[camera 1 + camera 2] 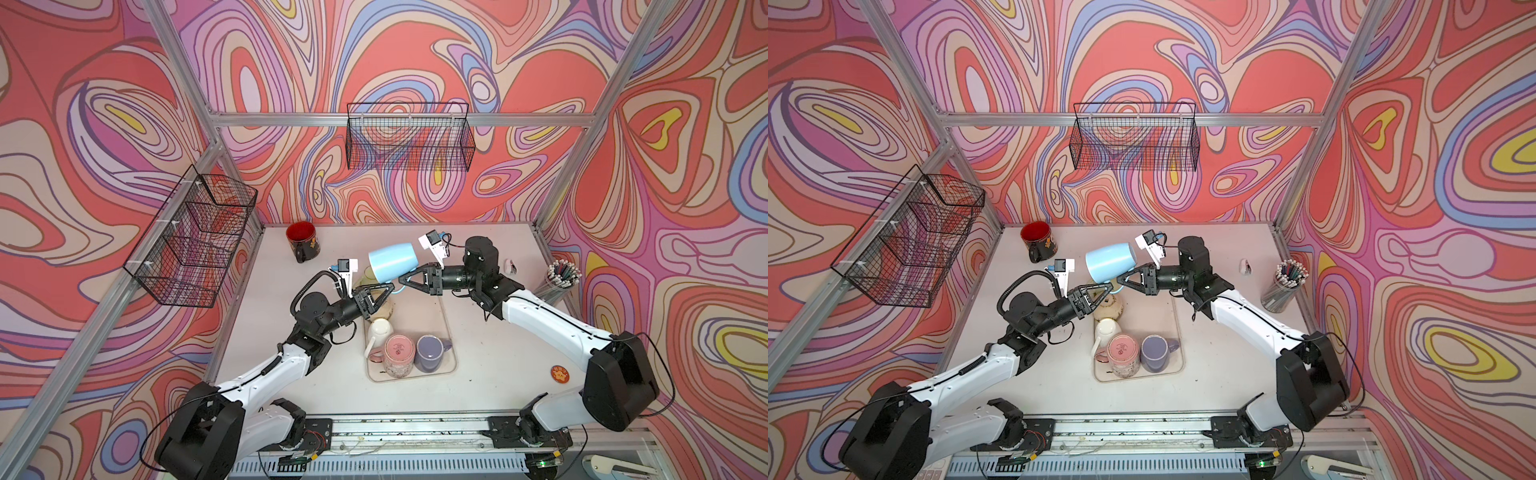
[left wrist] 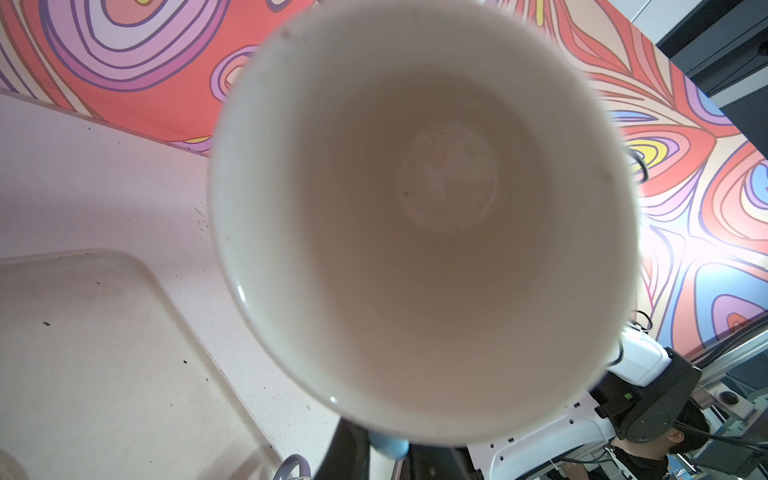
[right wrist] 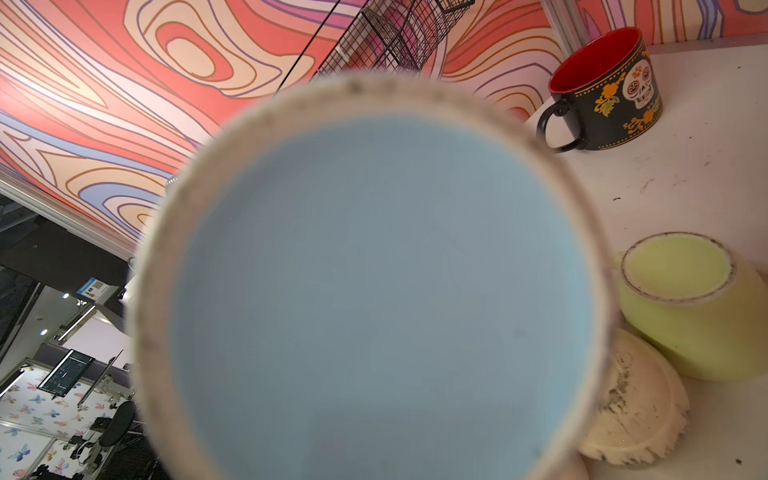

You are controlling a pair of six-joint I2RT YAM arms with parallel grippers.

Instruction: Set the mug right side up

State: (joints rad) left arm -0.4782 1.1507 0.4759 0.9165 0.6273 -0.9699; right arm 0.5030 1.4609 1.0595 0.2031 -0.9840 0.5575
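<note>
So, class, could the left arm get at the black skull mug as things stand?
Probably not yet: the left claw is shut on the handle of the blue mug, held aloft. The black skull mug itself stands unblocked at the back.

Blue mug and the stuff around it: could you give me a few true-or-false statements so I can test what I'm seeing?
1. The blue mug hangs sideways above the table. True.
2. Only one claw is at it. False: the left claw and the right claw both meet at its handle.
3. The red-and-black mug is upside down. False: it stands with its opening up.
4. The pink mug sits in the tray. True.
</note>
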